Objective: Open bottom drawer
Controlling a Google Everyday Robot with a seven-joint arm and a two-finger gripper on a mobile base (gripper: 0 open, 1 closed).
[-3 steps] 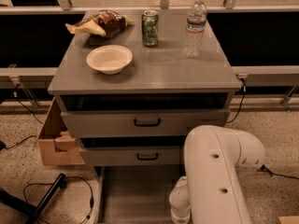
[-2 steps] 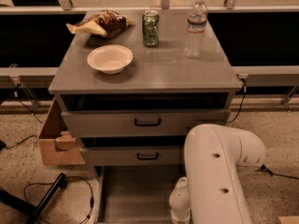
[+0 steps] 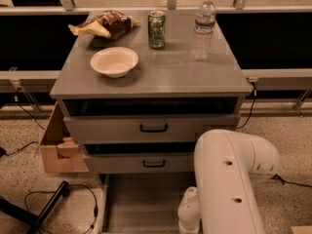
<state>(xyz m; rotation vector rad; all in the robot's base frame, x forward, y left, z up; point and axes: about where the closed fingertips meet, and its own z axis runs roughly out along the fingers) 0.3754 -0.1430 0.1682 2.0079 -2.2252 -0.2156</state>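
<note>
The grey cabinet (image 3: 151, 82) has two drawer fronts in sight, an upper one (image 3: 153, 128) and a smaller one below it (image 3: 154, 163), each with a black bar handle. Under them the bottom drawer (image 3: 141, 204) stands pulled out toward me, showing its plain grey tray. Its front and handle lie below the picture's edge. My white arm (image 3: 229, 179) reaches down at the lower right, beside the tray. The gripper is out of view, past the bottom edge below the arm's wrist (image 3: 189, 213).
On the cabinet top are a beige bowl (image 3: 114, 61), a green can (image 3: 156, 29), a water bottle (image 3: 203, 28) and a snack bag (image 3: 107, 24). A cardboard box (image 3: 58, 147) stands at the cabinet's left. Cables and a black leg (image 3: 48, 206) lie on the floor.
</note>
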